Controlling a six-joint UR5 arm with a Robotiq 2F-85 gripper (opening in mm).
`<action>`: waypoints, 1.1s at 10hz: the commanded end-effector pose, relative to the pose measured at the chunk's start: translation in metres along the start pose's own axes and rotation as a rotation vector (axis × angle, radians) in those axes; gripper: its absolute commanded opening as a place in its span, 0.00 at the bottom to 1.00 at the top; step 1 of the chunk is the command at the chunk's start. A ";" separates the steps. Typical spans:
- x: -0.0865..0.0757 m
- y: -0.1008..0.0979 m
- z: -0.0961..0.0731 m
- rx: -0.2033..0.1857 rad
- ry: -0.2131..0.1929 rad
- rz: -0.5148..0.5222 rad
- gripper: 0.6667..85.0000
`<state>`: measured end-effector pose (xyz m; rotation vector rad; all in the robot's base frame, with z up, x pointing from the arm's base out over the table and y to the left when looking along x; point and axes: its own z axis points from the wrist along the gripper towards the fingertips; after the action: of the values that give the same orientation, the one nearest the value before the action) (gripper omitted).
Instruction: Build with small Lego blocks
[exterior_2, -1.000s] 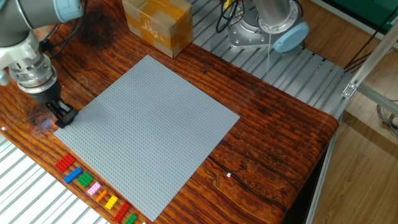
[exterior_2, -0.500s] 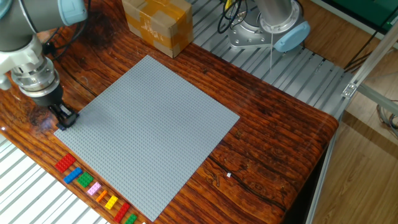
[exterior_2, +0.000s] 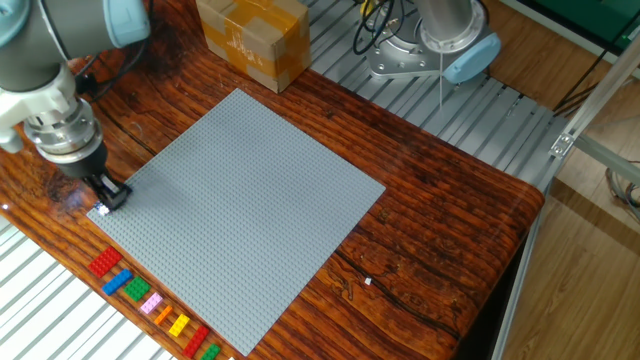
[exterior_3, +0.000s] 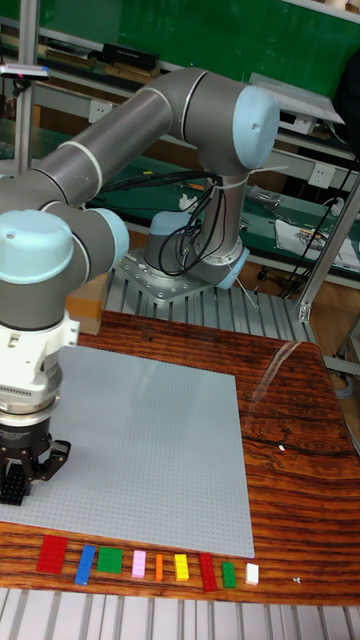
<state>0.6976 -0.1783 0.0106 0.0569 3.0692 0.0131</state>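
Observation:
My gripper (exterior_2: 110, 196) hangs over the near-left corner of the grey baseplate (exterior_2: 240, 190), its fingers shut on a small black Lego block (exterior_3: 12, 487). In the tall fixed view the gripper (exterior_3: 22, 478) holds that block right at the plate's (exterior_3: 150, 430) left edge; whether the block touches the studs I cannot tell. A row of small Lego blocks lies on the wood in front of the plate: red (exterior_2: 104, 262), blue (exterior_2: 117, 281), green (exterior_2: 137, 291), pink (exterior_2: 151, 303), orange (exterior_2: 163, 314), yellow (exterior_2: 179, 325) and more.
A brown cardboard box (exterior_2: 252, 38) stands behind the plate's far corner. The arm's base (exterior_2: 420, 50) is bolted on the ribbed metal surface at the back. A tiny white scrap (exterior_2: 368, 281) lies on the wood right of the plate. The table edge runs just below the block row.
The gripper, with the black block, has crept a little to the right and toward the front along the plate's left corner. The block row has not moved.

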 end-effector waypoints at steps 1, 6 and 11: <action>-0.001 0.017 0.001 0.013 -0.014 0.045 0.37; 0.005 0.035 0.002 -0.038 -0.002 -0.011 0.35; 0.012 0.031 0.004 -0.027 0.022 -0.075 0.53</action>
<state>0.6891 -0.1475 0.0060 -0.0289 3.0849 0.0406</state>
